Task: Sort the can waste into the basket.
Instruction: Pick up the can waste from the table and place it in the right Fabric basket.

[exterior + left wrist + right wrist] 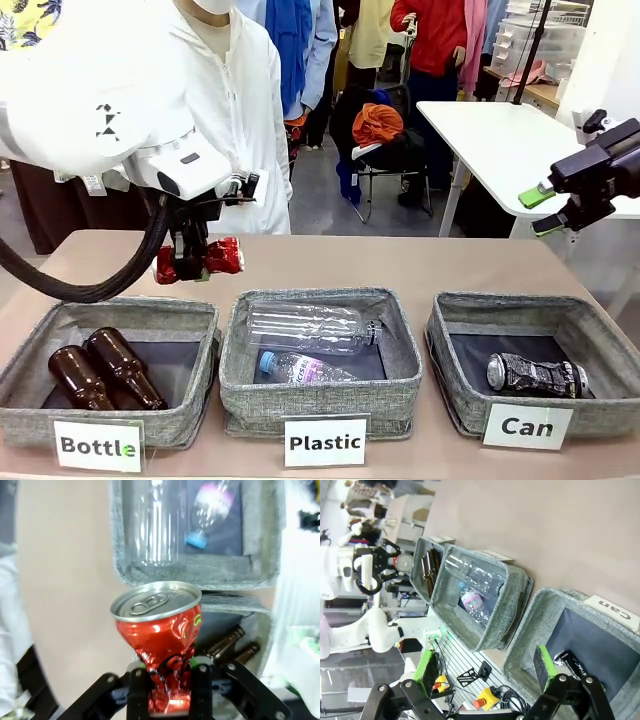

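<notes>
Red can (200,260) hangs in the air above the tabletop's far-left part, behind the Bottle bin (110,385), clamped at its pinched waist by the left gripper (189,262). In the left wrist view the can (157,630) stands lid-up toward the camera, w/ both fingers (137,690) pressed tight on the crumpled middle (green pads barely show). Dark can (536,375) lies on its side in the Can bin (535,365), near the tabletop's front-right corner; white label (527,427) reads "Can". Right wrist view shows part of that can (570,660) down in the bin (530,630).

Right gripper (545,210) hovers above the tabletop's far-right edge, jaws wide apart, holding nothing; green pads (546,667) visible.

Middle bin (320,365), marked Plastic, holds 2 clear bottles (310,328). Bottle bin has 2 brown glass bottles (105,370). All 3 bins sit in a row along the front edge. Person in white (240,110) stands at the far side.
</notes>
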Action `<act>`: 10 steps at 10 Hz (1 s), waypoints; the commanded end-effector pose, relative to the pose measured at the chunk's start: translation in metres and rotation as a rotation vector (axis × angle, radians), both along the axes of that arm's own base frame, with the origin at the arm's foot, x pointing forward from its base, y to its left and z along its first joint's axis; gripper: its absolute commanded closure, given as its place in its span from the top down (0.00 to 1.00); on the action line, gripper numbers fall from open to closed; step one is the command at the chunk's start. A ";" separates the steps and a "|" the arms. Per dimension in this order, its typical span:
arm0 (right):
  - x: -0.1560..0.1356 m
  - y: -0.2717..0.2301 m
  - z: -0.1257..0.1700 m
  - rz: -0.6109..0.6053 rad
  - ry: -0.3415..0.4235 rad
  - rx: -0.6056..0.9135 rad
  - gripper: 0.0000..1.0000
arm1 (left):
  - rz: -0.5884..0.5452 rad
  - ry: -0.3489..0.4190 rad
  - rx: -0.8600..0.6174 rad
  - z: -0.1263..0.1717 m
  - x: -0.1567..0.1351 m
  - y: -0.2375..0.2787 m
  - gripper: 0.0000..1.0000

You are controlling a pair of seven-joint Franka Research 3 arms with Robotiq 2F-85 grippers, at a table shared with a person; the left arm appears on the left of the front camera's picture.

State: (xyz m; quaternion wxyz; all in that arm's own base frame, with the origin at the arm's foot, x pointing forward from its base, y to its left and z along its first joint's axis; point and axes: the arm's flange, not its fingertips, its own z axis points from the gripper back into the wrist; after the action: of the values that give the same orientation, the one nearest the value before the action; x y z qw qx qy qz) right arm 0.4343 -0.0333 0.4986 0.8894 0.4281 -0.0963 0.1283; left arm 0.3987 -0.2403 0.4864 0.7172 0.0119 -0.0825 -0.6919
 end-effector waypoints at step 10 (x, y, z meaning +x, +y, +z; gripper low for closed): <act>-0.109 -0.186 0.044 -0.461 0.074 -0.150 1.00 | -0.276 -0.209 -0.087 0.048 0.075 -0.339 0.22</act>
State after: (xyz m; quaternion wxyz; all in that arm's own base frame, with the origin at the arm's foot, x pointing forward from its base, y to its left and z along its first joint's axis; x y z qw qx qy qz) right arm 0.3233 -0.2188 0.5459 0.9304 0.3316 -0.1468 -0.0528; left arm 0.4365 -0.5259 0.5191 0.6380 0.0310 -0.2096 -0.7403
